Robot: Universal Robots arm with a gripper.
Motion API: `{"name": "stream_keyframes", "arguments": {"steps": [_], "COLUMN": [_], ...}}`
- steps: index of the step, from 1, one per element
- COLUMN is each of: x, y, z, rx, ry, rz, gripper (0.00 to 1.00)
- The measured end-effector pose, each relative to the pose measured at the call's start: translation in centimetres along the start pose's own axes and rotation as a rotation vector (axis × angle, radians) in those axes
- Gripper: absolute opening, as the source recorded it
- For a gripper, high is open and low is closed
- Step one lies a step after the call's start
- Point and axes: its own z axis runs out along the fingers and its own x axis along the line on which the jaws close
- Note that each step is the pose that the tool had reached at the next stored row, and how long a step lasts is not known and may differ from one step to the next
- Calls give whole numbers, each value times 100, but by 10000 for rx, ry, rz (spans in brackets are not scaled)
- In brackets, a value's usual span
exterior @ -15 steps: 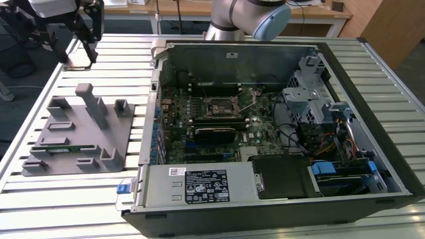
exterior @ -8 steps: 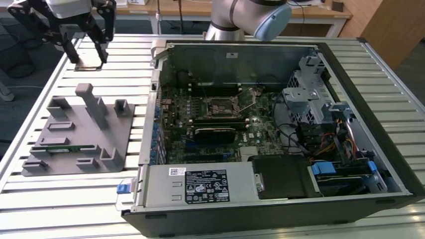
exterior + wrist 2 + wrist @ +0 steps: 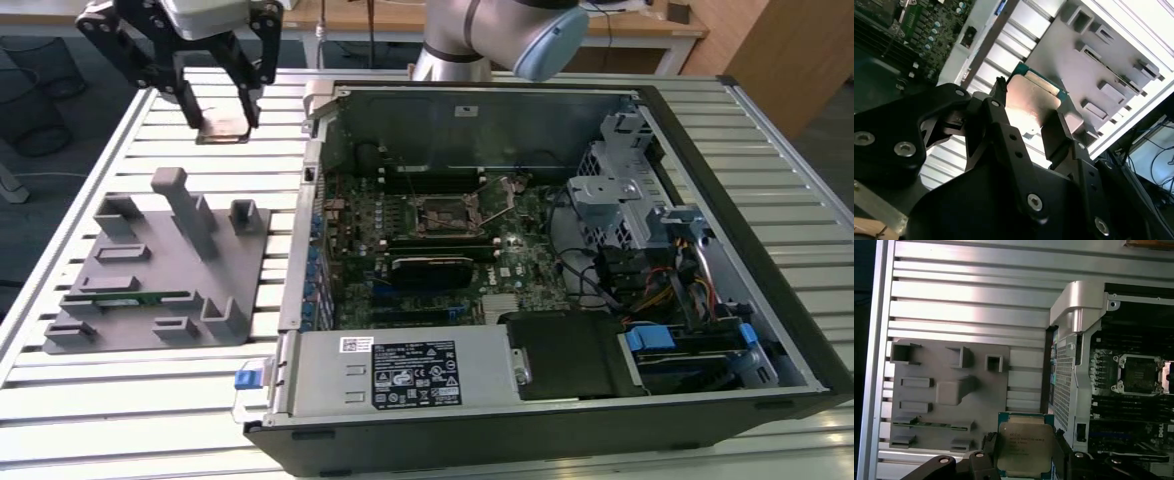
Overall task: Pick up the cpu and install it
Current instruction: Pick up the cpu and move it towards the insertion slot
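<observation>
The cpu is a flat square chip with a silver-grey top. It hangs in the air above the slatted table, to the exterior view's left of the open computer case. My gripper is shut on it, one black finger against each opposite edge. Both wrist views show the cpu held between the fingers, with the grey fixture plate below. Inside the case, the motherboard's open socket has its metal frame raised.
The grey fixture plate with upright blocks lies at the exterior view's left and carries a green memory stick. The case holds a drive cage, cables and a power supply. The arm's base stands behind the case.
</observation>
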Motion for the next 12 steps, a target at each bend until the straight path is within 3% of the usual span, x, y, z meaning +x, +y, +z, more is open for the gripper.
{"name": "stream_keyframes", "arguments": {"steps": [12], "x": [-548], "y": [-32], "z": [31], "rx": [4], "ry": [-148], "rz": [-3], "gripper": [53]}}
